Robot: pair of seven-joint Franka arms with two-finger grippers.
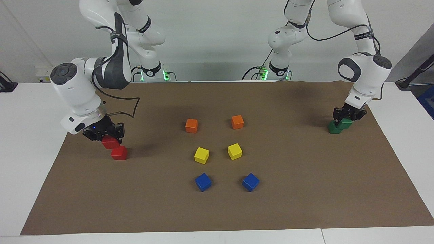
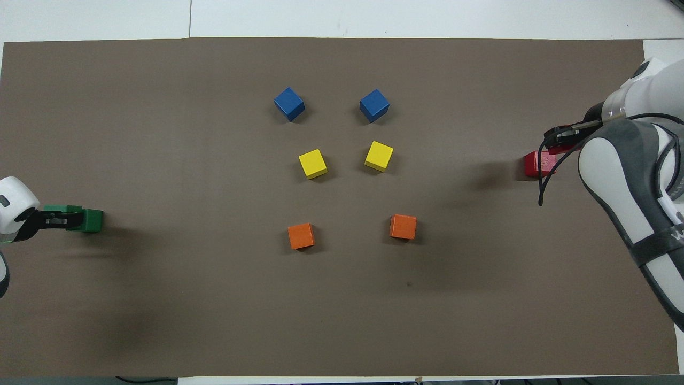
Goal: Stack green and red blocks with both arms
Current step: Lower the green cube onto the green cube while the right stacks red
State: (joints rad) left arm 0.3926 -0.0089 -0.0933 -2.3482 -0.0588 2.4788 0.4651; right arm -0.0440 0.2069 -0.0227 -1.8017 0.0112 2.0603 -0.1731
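Black-fingered, the right gripper [image 1: 107, 135] is clamped on a red cube [image 1: 110, 142], carried well above the right arm's end of the brown mat [image 1: 305, 189]. That held cube hangs partly over a second red cube [image 1: 119, 153] resting on the mat; in the facing view the two appear to meet corner to edge, offset rather than squarely stacked. Whether they truly touch cannot be told. In the overhead view the resting red cube [image 2: 538, 163] shows just beside the gripper's dark fingers [image 2: 561, 133], with the arm's white body covering much of the held one.

The left gripper [image 1: 346, 115] is likewise closed on a green cube [image 1: 346, 123], at the left arm's end of the mat. This cube lies against a second green cube [image 1: 334, 127] standing on the mat, overlapping it toward the mat's outer edge and slightly higher. From overhead, the resting green cube [image 2: 92, 220] protrudes past the gripper's tips [image 2: 59, 219].

Between the two work areas, well apart from both grippers, six other cubes stand in pairs: two orange cubes [image 1: 191, 125] nearest the robots, two yellow cubes [image 1: 201, 155] next, and two blue cubes [image 1: 203, 182] farthest from the robots. All six rest flat on the mat, separate from one another.
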